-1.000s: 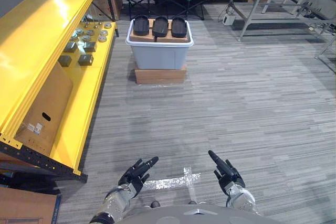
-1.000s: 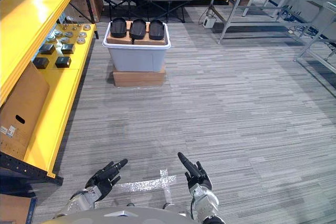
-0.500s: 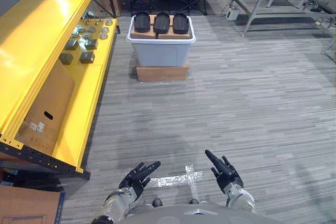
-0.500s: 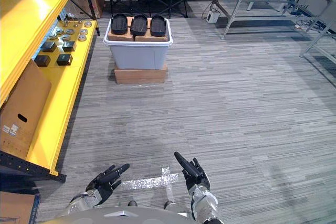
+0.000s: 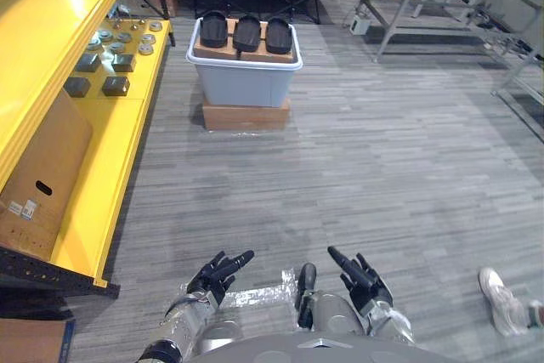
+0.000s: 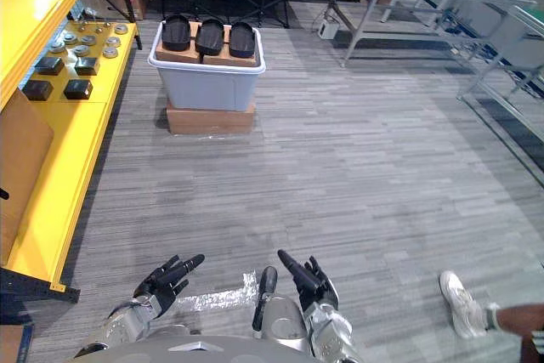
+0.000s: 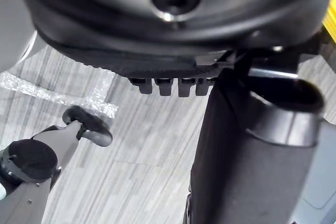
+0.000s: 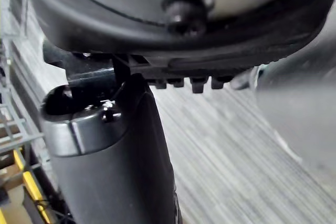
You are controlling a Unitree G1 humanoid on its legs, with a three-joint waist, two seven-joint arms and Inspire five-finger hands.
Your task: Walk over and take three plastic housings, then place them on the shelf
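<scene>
Left eye view: you're on the walk-over step. The three plastic housings (image 5: 246, 33) lie in a row atop the grey bin (image 5: 244, 82), well ahead, near the yellow shelf (image 5: 51, 31). Your left hand (image 5: 214, 275) and right hand (image 5: 367, 286) hang low, fingers straight, empty. Right eye view: a person's shoe (image 6: 460, 302) sits on the floor to your right. Wrist views: floor past each hand. Next, walk squarely up to the bin.
</scene>
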